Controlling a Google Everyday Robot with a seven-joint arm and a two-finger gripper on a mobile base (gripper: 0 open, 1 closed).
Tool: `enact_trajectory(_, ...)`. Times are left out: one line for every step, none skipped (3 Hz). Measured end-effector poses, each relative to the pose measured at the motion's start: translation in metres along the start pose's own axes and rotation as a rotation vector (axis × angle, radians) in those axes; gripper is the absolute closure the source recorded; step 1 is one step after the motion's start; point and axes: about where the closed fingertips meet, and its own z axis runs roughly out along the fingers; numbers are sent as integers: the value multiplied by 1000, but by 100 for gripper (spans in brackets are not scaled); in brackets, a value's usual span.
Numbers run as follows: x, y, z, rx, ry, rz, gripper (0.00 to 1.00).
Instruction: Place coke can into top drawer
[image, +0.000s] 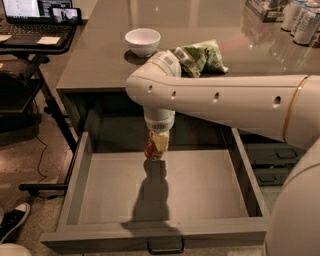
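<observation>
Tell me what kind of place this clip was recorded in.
Probably an office break area or kitchenette: a grey counter carries a white bowl, a green snack bag and drink cans, and a laptop sits beside it. The gripper holds the coke can over the open top drawer.

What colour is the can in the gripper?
The coke can is orange-red, held by the gripper over the top drawer; camera view.

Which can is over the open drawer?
The orange-red coke can, held in the pincer above the top drawer; the pale silver cans stand on the countertop, far right.
</observation>
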Motion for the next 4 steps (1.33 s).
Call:
enact_trajectory(-1,2,4,32,25,-30,82)
enact_trajectory(0,6,4,49,32,-45,59)
enact_trajectory(1,11,3,55,38,-54,36)
enact_trajectory(3,14,1,56,41,-57,13)
